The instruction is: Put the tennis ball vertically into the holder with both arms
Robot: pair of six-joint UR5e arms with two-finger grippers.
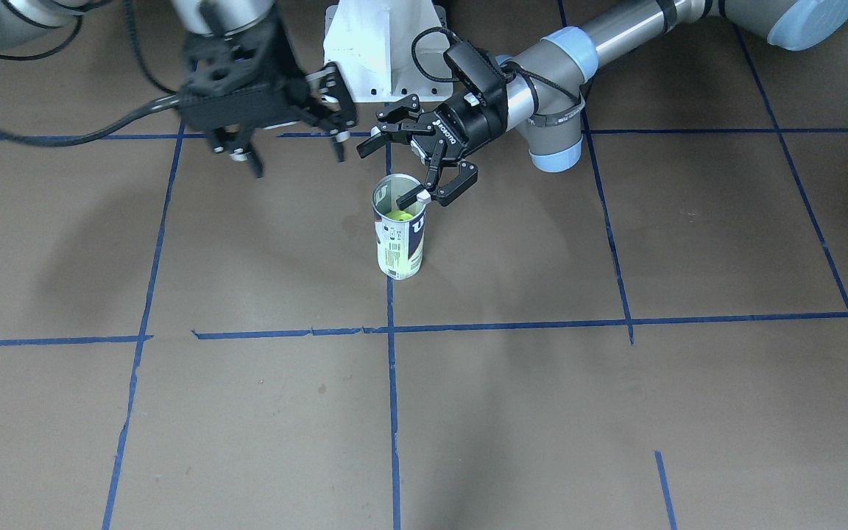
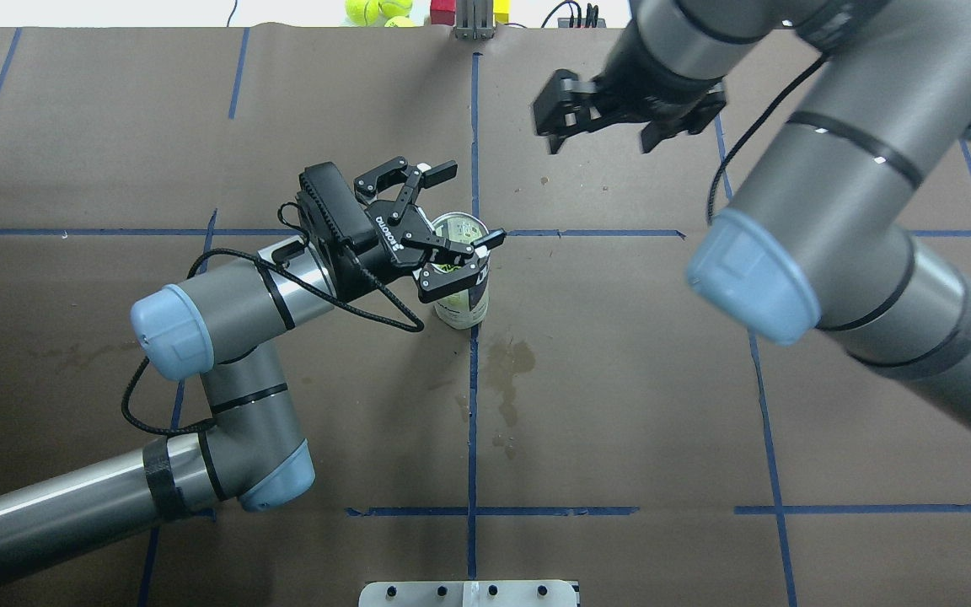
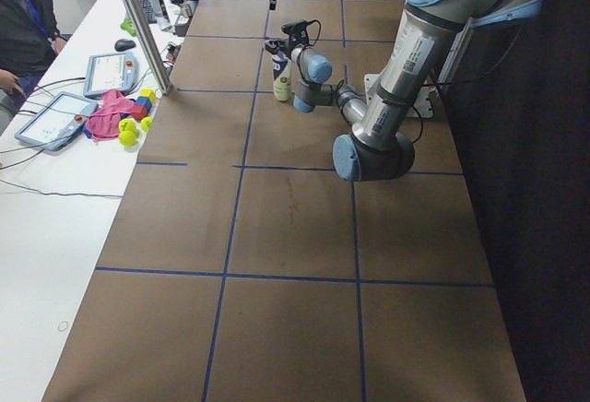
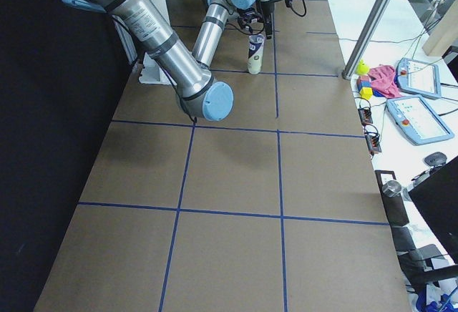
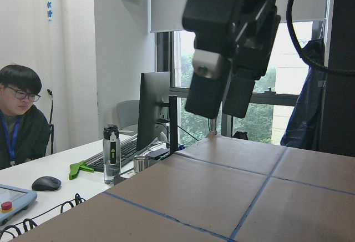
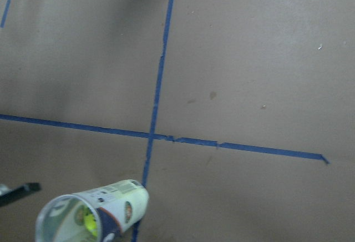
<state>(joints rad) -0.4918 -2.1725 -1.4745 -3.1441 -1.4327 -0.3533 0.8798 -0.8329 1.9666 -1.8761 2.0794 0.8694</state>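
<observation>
The holder (image 1: pixel 400 239) is a clear tube with a white and navy label, standing upright at the table's middle; it also shows in the overhead view (image 2: pixel 467 305). A yellow-green tennis ball (image 1: pixel 397 215) sits inside it near the top, and also shows in the right wrist view (image 6: pixel 89 222). My left gripper (image 1: pixel 383 175) is open at the tube's rim, one fingertip (image 1: pixel 408 199) over the rim's edge; I cannot tell if it touches. My right gripper (image 1: pixel 297 157) is open and empty, raised beside the tube. In the overhead view it (image 2: pixel 602 139) is beyond and right of the tube.
A white pedestal base (image 1: pixel 383 51) stands at the robot's side of the table. Blue tape lines (image 1: pixel 392 331) cross the brown table. Loose tennis balls (image 2: pixel 367 10) lie at the far edge. A side desk with tablets (image 3: pixel 55 116), a pole (image 3: pixel 138 24) and a person are beyond.
</observation>
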